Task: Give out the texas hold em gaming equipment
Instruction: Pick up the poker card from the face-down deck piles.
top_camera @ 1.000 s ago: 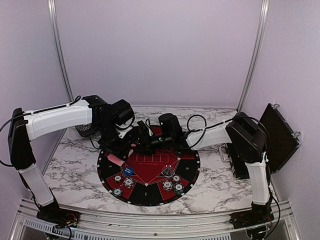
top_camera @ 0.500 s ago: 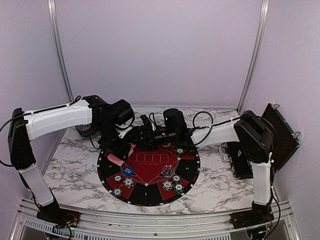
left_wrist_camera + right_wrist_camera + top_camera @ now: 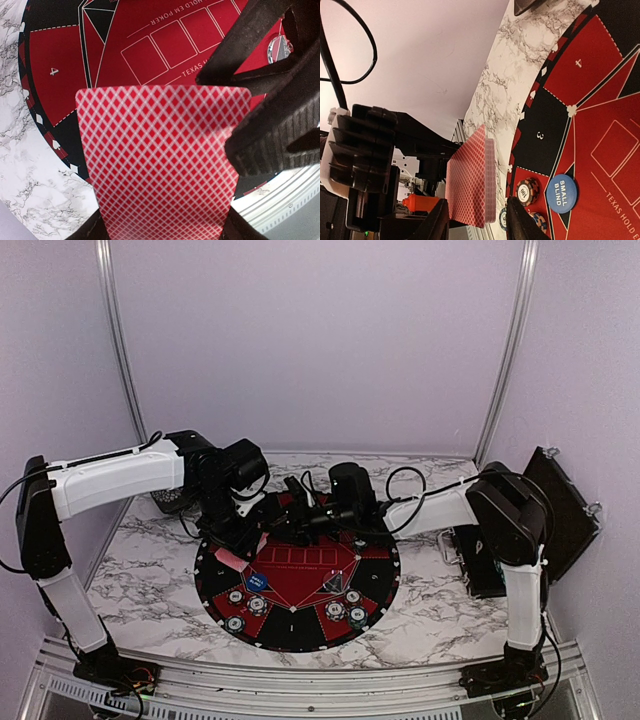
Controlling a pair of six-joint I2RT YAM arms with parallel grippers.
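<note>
Marble-patterned table (image 3: 140,570), white with grey veins, closed in by lilac walls (image 3: 320,340) and two aluminium posts (image 3: 117,340). On it, round black-and-red mat (image 3: 300,625). Left gripper (image 3: 238,540) clamped on deck of red-backed playing cards (image 3: 160,160) above mat's left side. Right gripper (image 3: 475,222) with jaws apart around deck's edge, gap visible. Poker chips (image 3: 245,605) and blue marker (image 3: 561,193) on mat's near sectors. Black case (image 3: 560,510) at table's right edge.

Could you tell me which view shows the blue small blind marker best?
The right wrist view: the blue small blind marker is close, its lettering readable. The top external view shows it only as a small blue patch on the mat; the left wrist view misses it.
</note>
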